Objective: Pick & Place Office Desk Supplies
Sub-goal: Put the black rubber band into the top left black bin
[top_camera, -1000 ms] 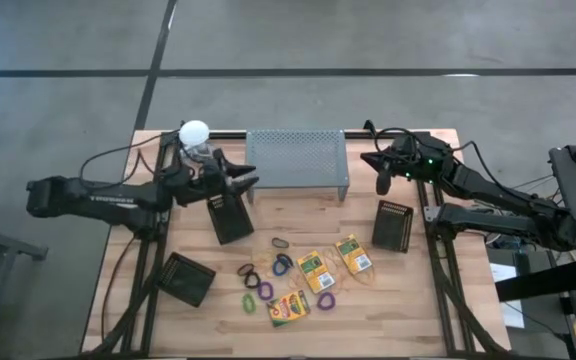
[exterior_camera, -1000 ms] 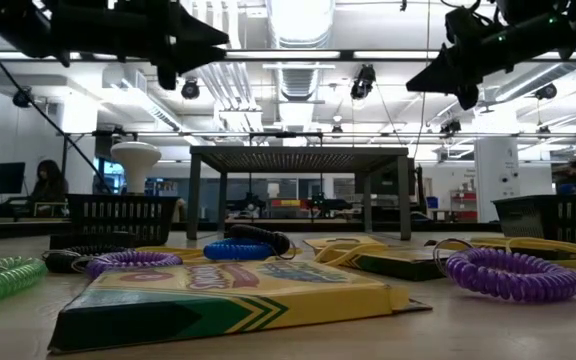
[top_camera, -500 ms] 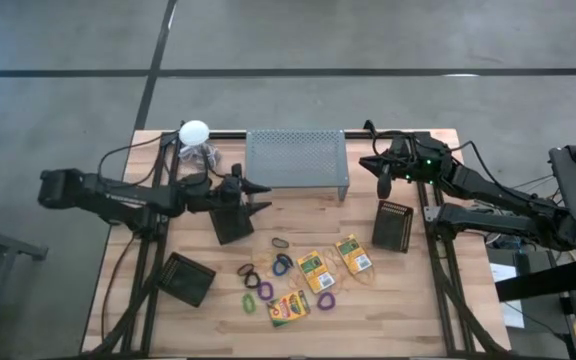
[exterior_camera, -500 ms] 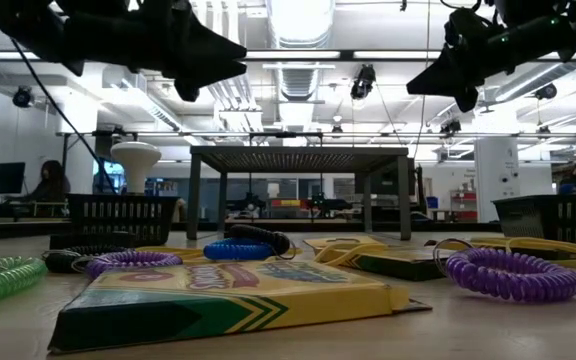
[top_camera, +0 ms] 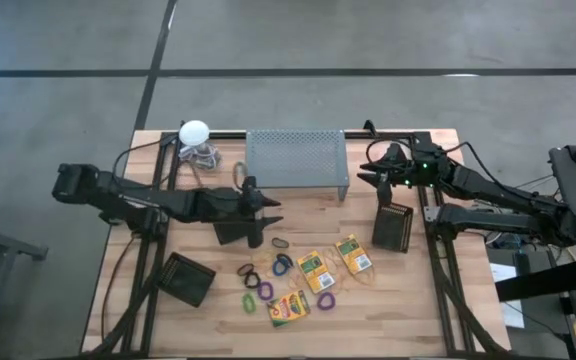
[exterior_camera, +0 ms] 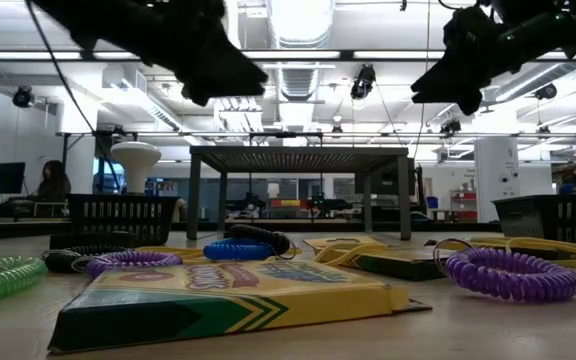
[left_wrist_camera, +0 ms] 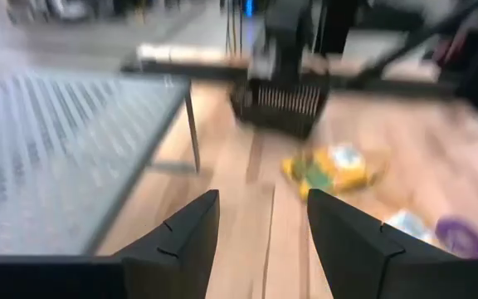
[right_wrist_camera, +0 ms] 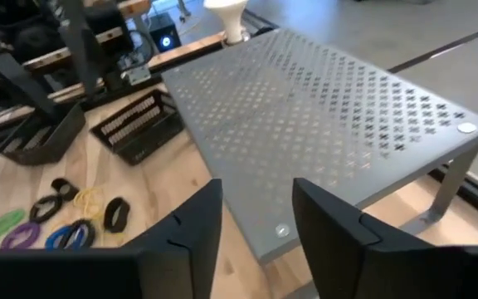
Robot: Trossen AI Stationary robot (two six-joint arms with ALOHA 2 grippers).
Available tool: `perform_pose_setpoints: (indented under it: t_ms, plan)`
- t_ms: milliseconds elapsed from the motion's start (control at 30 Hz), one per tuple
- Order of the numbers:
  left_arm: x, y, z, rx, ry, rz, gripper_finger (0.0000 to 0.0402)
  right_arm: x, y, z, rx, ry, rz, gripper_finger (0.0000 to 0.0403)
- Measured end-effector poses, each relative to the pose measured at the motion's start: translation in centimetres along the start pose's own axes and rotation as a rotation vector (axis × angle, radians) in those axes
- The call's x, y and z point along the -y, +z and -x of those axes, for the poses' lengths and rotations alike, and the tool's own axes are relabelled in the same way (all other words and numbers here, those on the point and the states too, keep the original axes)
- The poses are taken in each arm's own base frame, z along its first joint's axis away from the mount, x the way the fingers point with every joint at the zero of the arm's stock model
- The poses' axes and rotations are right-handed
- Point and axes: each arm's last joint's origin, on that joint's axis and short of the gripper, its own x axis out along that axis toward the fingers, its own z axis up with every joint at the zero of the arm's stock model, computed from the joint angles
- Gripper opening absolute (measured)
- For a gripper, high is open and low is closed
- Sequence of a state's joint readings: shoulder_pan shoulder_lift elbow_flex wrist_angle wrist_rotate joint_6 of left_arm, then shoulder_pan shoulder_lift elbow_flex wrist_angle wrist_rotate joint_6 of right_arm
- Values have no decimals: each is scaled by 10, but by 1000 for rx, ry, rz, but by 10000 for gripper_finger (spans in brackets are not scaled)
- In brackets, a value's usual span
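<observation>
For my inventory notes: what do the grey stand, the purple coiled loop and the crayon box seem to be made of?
Grey stand: probably painted metal sheet, matte, punched with small holes.
Purple coiled loop: likely soft plastic, slightly glossy, wound like a spring.
Crayon box: apparently printed cardboard, with folded edges and a flap.

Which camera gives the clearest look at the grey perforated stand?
The right wrist view: the stand fills the picture, with its hole pattern and one leg plain. The high view shows its whole top from above, though small. The low view shows it edge-on, legs visible. The left wrist view catches a blurred corner.
</observation>
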State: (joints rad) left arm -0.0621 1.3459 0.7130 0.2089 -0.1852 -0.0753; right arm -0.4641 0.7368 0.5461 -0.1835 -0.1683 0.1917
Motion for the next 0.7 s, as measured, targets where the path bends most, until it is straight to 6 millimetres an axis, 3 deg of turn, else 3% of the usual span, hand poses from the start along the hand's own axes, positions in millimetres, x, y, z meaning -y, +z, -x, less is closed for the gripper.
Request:
perform_pose_setpoints:
  t_ms: [300, 567, 700]
  plan:
    - [10, 5, -30, -459, 25, -84, 191, -18, -6, -1, -73, 182, -33, 181]
    - [35, -25, -53, -592, -25, -153, 190, -34, -12, -4, -119, 259, -10, 182]
    - [38, -36, -62, -622, -9, -175, 189, -37, -14, -7, -135, 273, -4, 182]
